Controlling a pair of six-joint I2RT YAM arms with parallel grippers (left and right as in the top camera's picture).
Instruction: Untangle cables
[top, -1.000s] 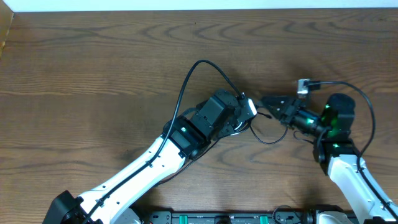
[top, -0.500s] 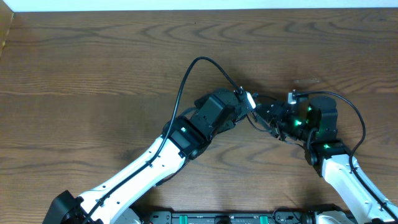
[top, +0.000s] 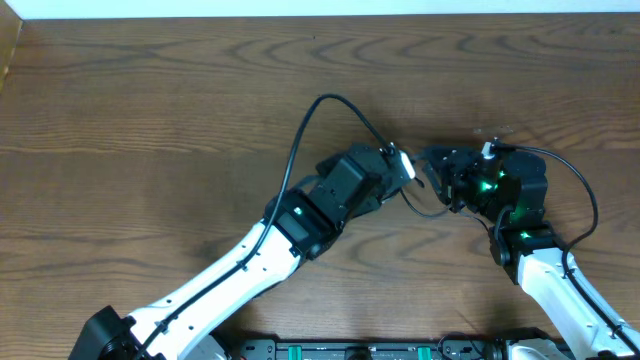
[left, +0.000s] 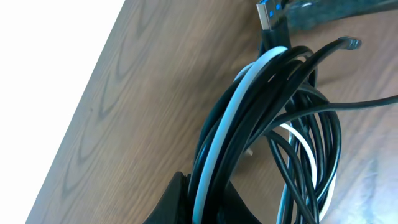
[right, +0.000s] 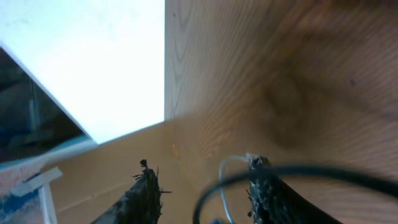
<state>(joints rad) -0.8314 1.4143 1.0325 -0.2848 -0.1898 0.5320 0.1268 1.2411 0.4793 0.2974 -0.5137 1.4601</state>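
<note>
Broadly, a brown wood-grain desk (top: 150, 120) fills the overhead view. The white left arm (top: 230, 270) reaches up from the lower left toward the middle, with a thick black wire (top: 310, 115) arching above it. The right arm (top: 560, 290) comes in from the lower right. Both end near the middle of the desk, tips facing each other and close together.

The left claw (top: 400, 168) is clenched on the cables (left: 249, 124). In its wrist view the bundle rises straight out of the dark jaws, several black loops with a white cable (left: 217, 143) running among them, and the far end of the bundle reaches toward the right arm. From overhead a thin loop hangs down between the two claws.

The right claw (right: 205, 193) is released, its fingers (right: 146, 196) standing apart. A black cable (right: 323, 169) curves across the gap and over the other finger.

A metal plug (left: 269, 14) with a blue insert shows at the far end of the bundle.
</note>
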